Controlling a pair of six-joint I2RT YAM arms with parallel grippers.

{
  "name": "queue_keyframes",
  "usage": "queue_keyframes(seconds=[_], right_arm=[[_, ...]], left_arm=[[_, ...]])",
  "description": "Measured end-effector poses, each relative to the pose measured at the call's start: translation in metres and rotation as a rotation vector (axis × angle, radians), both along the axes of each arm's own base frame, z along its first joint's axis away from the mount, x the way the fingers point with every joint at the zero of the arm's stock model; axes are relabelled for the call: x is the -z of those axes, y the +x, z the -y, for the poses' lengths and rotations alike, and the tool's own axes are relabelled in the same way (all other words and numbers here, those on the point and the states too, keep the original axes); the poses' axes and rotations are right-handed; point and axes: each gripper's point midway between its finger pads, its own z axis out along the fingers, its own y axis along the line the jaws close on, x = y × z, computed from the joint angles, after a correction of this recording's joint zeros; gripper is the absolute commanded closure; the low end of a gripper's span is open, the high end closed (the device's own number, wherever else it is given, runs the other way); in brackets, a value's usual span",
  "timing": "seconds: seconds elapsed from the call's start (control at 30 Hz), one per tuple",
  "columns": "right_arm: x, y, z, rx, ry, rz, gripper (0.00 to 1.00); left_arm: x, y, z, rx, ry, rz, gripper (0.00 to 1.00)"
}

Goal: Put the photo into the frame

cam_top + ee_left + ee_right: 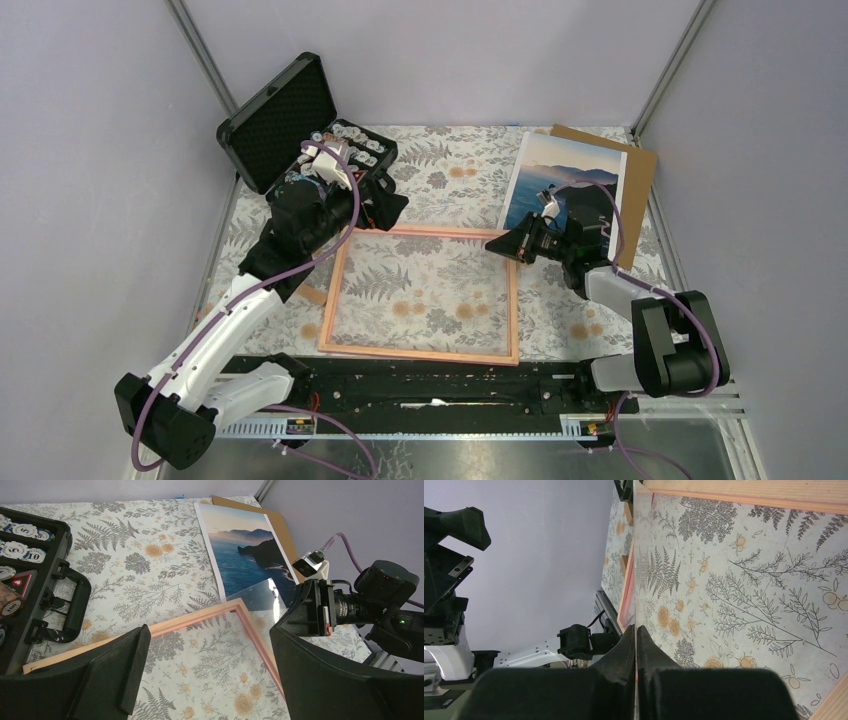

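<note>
Between the pressed-together fingers of the right hand (636,628) sits what looks like the edge of the clear pane (257,594), raised off the frame (418,352); so thin a pinch could slip and drop it. The left hand (210,637) hovers spread nearby. The photo (565,185) lies flat just beyond the right hand.

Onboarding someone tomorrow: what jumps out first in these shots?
The pinkish-orange frame lies flat in the middle, and the right jaws are shut on its clear pane, which is tilted up at the far right corner. The seascape photo lies on a brown board at far right. An open black case of poker chips sits far left.
</note>
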Motion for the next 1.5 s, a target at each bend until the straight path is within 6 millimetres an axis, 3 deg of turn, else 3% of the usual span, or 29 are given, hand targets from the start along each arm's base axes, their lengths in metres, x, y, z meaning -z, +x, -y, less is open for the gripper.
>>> queue_keyframes(seconds=[1.03, 1.5], right_arm=[[0.025, 0.013, -0.002, 0.005, 0.005, -0.061, 1.00], [0.010, 0.025, -0.006, -0.029, 0.015, -0.005, 1.00]], left_arm=[[0.000, 0.000, 0.000, 0.000, 0.000, 0.000, 0.01], [0.002, 0.001, 0.001, 0.000, 0.003, -0.006, 0.01]])
